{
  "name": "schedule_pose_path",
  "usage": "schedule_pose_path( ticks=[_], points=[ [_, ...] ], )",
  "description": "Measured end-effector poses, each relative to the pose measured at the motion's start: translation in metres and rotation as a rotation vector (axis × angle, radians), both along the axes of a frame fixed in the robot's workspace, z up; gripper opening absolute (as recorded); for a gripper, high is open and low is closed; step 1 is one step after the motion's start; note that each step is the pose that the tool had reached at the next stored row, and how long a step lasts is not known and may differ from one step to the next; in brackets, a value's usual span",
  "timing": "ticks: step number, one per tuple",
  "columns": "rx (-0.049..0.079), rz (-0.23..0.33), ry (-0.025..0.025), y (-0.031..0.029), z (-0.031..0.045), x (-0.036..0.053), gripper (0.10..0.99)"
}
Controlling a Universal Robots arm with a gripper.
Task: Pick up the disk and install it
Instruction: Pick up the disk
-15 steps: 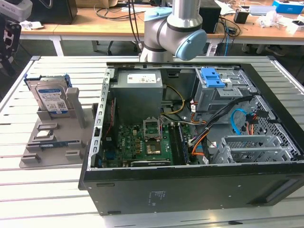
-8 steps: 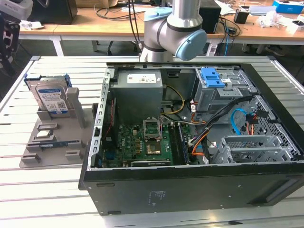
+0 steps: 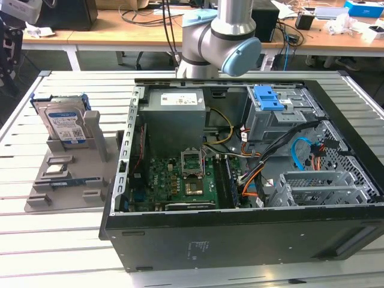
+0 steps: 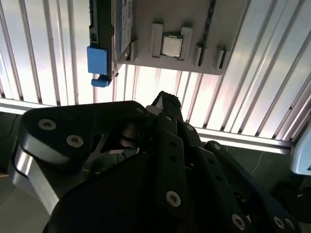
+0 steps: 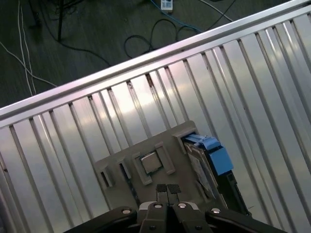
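Slatted aluminium table (image 3: 66, 252) carries an open computer case (image 3: 240, 243) lying on its side. On the exterior view's left, just beside the case wall, sits a grey holder (image 3: 42, 201). The disk (image 3: 65, 126) stands upright on edge in the holder's far slot, blue bracket along its sides, apart from the case. Bare slats lie open around the holder toward the table's near and left edges.

In the first wrist view the gripper (image 5: 168, 188) hangs above the holder, its two pads pressed together on nothing. The disk is near it but untouched, beside a processor chip (image 5: 149, 162) seated in the holder. Past the table's edge rail (image 5: 146, 53) is dark floor (image 5: 73, 29).

Inside the case, a grey drive cage (image 3: 264, 126) with a blue latch (image 3: 268, 97) sits toward the far side.
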State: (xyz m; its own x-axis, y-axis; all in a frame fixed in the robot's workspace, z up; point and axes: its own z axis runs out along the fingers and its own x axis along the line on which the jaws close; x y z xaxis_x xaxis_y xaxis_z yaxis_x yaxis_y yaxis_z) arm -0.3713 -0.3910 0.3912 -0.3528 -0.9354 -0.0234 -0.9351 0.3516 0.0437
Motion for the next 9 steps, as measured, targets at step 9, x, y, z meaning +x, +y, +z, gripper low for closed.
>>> schedule_pose_path(
  ticks=[9],
  points=[
    [0.0, 0.077, 0.0, 0.0, 0.0, 0.0, 0.102]
  ],
)
